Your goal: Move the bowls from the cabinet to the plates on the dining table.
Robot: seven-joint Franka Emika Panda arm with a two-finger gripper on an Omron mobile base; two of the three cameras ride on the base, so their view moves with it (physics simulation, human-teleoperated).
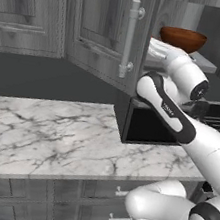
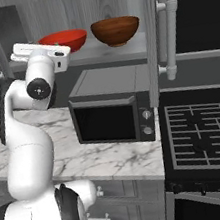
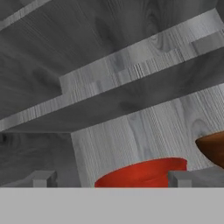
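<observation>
Jaws are spread as wide as they go, nothing between them, with the gripper up at the shelf of the open cabinet and the red bowl sitting right in the gap between the two finger tips in the hand view.

Going left to right in the right base view: the white hand is at the left end of the shelf, just beside the red bowl, then the brown bowl sits next to it, near but apart, then the cabinet door with its long bar handle hangs open on the right. Black microwave sits on the marble counter underneath.

What could go wrong, my guess: the fingers look low against the bowl wall, so closing here might pinch only the rim or shove the bowl backwards. Swinging right could also knock the brown bowl, and pulling out carelessly could clip the door.

Both bowls are upright, round and smooth. The red one is glossy, so probably slippery.
</observation>
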